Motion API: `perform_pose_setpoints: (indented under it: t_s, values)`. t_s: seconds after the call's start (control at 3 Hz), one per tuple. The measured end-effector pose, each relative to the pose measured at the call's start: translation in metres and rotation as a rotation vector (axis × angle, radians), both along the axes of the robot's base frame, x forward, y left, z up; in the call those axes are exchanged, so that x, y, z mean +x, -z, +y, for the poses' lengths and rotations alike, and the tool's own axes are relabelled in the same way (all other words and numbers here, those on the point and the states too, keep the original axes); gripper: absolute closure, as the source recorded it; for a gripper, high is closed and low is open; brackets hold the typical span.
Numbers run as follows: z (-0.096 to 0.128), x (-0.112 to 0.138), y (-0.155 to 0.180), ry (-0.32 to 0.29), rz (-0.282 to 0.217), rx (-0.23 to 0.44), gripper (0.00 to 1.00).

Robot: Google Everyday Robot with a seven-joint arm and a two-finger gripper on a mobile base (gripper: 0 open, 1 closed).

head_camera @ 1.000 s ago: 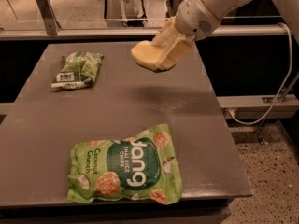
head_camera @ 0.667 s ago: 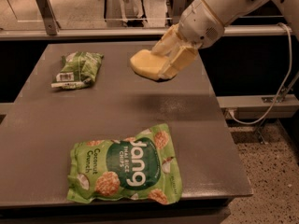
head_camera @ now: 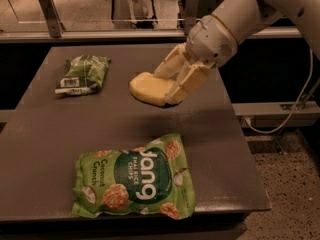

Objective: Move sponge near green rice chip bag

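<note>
Since the earlier pictures the gripper [head_camera: 166, 88] has carried the sponge [head_camera: 144, 88] down and toward the near side of the tabletop [head_camera: 55, 134]; it was up over the far edge and is now held over the middle of the surface, a little right of centre. The gripper's two fingers [head_camera: 189, 81] are closed on the right end of the sponge, one on its far side and one on its near side, with the pale yellow block sticking out to the left of them. The sponge's underside hangs well clear of the tabletop.

Counted, there is one sponge, one gripper and two green bags. The green rice chip bag [head_camera: 135, 184] lies flat at the near edge of the tabletop, its white "jang" lettering running sideways, with "Coconut Crunch" at its left end and round rice-cake pictures on it. It is apart from the sponge, with a band of bare tabletop between them. The smaller green bag [head_camera: 82, 74], with a white label strip along its lower edge, lies at the far left, well apart from the sponge and from the larger bag. One pale cable [head_camera: 302, 100] hangs beyond the right edge of the tabletop.
</note>
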State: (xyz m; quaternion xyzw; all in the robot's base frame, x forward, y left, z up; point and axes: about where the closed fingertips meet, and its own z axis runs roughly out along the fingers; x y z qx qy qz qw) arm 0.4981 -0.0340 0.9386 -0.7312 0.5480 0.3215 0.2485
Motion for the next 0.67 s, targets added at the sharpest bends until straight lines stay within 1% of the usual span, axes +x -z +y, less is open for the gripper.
perform_pose_setpoints:
  t_s: [0.33, 0.67]
  values:
    - [0.0186, -0.0166, 0.0015, -0.034, -0.019, -0.019, 1.00]
    - [0.0186, -0.0166, 0.0015, -0.034, -0.019, -0.019, 1.00]
